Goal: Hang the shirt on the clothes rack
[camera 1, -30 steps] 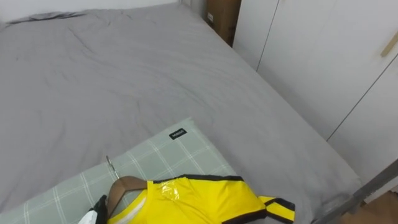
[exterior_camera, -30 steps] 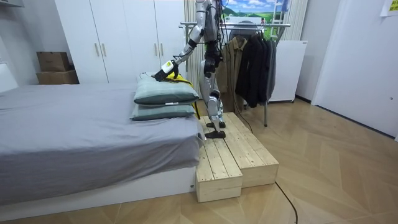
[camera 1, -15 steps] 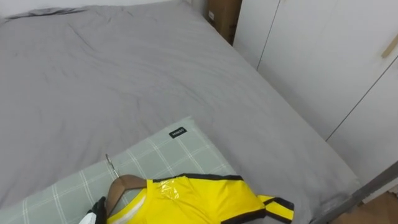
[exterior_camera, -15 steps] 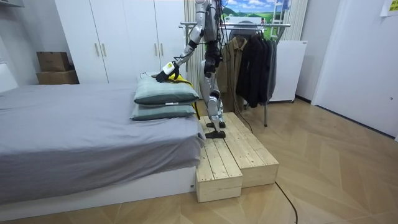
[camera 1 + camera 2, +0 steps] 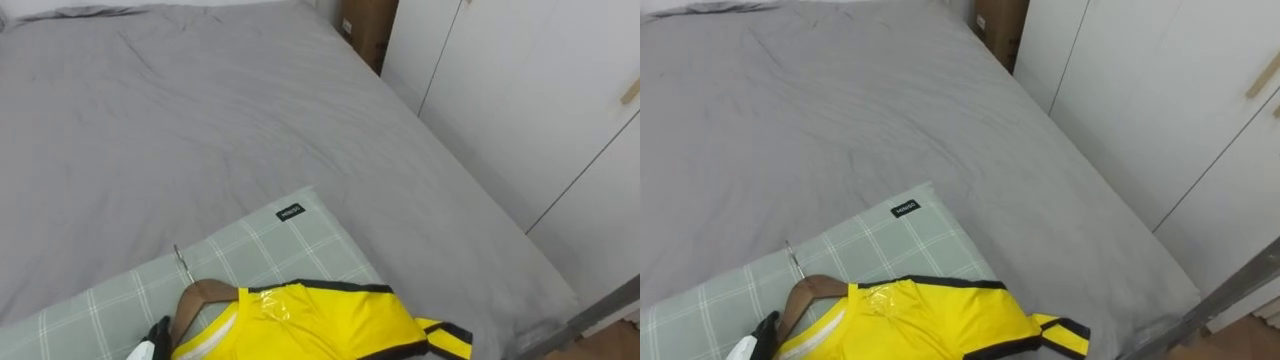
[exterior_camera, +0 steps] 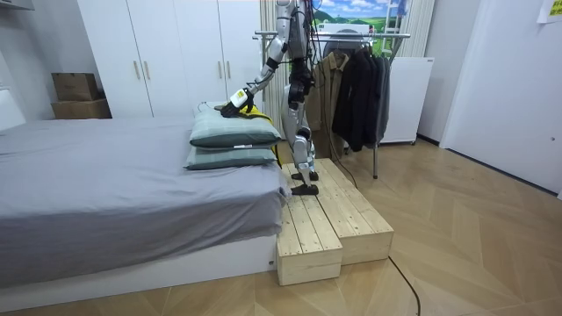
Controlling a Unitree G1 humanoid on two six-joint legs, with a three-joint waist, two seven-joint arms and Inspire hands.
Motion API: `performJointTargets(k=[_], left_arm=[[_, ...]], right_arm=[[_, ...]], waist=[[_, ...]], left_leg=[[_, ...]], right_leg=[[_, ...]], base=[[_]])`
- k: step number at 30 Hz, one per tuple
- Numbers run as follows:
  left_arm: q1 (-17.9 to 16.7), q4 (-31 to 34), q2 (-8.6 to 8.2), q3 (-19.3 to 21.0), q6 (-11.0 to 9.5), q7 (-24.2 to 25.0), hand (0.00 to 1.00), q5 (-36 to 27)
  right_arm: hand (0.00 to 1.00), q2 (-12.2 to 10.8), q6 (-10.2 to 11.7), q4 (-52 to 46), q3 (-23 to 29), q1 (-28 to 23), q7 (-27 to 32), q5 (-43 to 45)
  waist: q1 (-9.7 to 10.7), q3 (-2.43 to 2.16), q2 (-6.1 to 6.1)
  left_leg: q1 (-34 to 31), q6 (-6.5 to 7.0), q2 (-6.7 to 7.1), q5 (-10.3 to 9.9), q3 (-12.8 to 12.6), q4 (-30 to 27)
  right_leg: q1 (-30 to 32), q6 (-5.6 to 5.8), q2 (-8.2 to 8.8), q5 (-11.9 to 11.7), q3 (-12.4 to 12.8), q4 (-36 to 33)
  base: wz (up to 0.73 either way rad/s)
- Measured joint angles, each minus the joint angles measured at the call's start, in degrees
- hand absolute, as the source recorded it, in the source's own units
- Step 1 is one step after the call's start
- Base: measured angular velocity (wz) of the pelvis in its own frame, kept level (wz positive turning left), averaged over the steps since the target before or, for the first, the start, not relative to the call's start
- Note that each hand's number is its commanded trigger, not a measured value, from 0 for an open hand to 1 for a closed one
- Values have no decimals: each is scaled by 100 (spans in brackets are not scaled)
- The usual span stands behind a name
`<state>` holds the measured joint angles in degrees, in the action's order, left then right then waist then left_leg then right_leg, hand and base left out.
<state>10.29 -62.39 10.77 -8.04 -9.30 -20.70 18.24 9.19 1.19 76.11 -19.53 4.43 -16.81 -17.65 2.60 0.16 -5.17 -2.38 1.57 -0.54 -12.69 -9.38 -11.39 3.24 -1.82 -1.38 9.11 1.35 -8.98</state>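
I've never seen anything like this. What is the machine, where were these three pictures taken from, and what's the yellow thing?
It is a walking robot shaped like a person, with two arms and hands. One picture comes from a camera standing in the room. It shows the robot on a wooden platform beside the bed, with a clothes rack behind it. The other two come from the twin cameras in its head, looking down. They show a yellow shirt on a wooden hanger, lying on a checked pillow. The left hand is at the hanger, but I cannot see whether it grips it.
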Motion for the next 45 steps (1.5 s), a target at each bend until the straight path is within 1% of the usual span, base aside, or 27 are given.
performJointTargets(k=[4,6,7,8,10,11,12,13,14,15,16,20,22,24,25,34,45], left_arm=[[4,-8,0,0,0,4,0,0],[4,-7,0,-1,0,13,11,-1],[4,-7,0,-1,0,15,18,-2],[6,-11,0,6,0,15,31,-2],[14,-42,12,38,3,9,51,-3],[26,-54,28,87,6,-2,57,-7],[47,-59,75,132,7,-16,59,-15],[61,-59,98,134,8,-16,67,-16],[92,-61,157,137,9,-16,71,-17],[124,-76,205,135,13,-8,82,-17],[131,-77,213,136,18,-8,100,-18],[126,-134,195,139,54,1,100,-136],[106,-191,172,119,71,33,100,-192],[80,-200,137,116,128,117,100,-230],[80,-200,131,116,141,121,100,-249],[76,-201,80,100,171,162,100,-292],[71,-202,51,108,178,162,100,-288]], right_arm=[[0,0,1,1,0,1,0,0],[0,1,1,1,-1,0,0,-1],[0,1,1,1,-1,0,0,-1],[0,1,1,1,-3,-1,0,2],[0,1,1,1,-5,-5,-1,2],[0,1,1,4,-11,-6,-2,3],[0,1,1,7,-12,-12,-3,3],[0,1,0,13,-14,-12,-3,4],[0,1,0,20,-18,-13,-4,5],[0,2,0,22,-33,-12,-4,5],[0,3,0,22,-53,-11,-4,5],[0,2,0,22,-59,-8,-16,8],[0,2,2,20,-61,-5,-16,6],[0,2,6,17,-59,2,-17,4],[0,2,6,15,-60,5,-17,2],[0,4,12,24,-204,56,-28,0],[0,5,10,40,-295,114,-25,11]], waist=[[-4,-2,2],[-5,-5,5],[-5,-6,6],[-13,-18,6],[-28,-32,9],[-39,-42,11],[-56,-54,14],[-67,-58,15],[-94,-62,19],[-105,-63,21],[-114,-63,22],[-134,-59,23],[-131,-46,21],[-132,13,1],[-133,21,-2],[-136,17,6],[-140,34,35]], left_leg=[[0,0,-1,0,6,0],[-1,0,-1,0,6,0],[-2,0,-1,0,6,-1],[-3,0,-1,0,1,-1],[-2,0,-1,0,-1,-1],[-2,0,-1,0,-1,-1],[-1,0,-1,1,-1,0],[0,0,-1,1,-1,0],[4,0,0,1,-1,0],[5,1,2,1,0,1],[5,3,4,2,0,1],[4,13,12,8,2,7],[2,14,14,8,2,7],[-9,14,12,8,2,5],[-17,14,11,8,2,6],[-194,17,6,13,3,-17],[-192,17,4,14,13,-8]], right_leg=[[0,-1,0,-1,1,1],[3,-1,0,-1,3,1],[5,-1,0,-1,3,1],[8,-1,-1,-1,9,0],[8,-2,-1,-2,13,-1],[8,-2,0,-2,13,0],[7,-2,0,-2,14,0],[6,-2,0,-2,14,1],[1,-2,1,-2,13,3],[-4,-1,4,-2,13,6],[-6,-1,6,-2,13,9],[-11,7,16,-7,10,20],[-9,7,17,-7,10,20],[1,7,15,-7,8,19],[9,7,14,-8,6,19],[178,6,12,-25,16,14],[178,6,16,-25,21,27]], base=[[0],[0],[0],[0],[0],[0],[0],[0],[0],[0],[0],[0],[0],[0],[0],[0],[0]])
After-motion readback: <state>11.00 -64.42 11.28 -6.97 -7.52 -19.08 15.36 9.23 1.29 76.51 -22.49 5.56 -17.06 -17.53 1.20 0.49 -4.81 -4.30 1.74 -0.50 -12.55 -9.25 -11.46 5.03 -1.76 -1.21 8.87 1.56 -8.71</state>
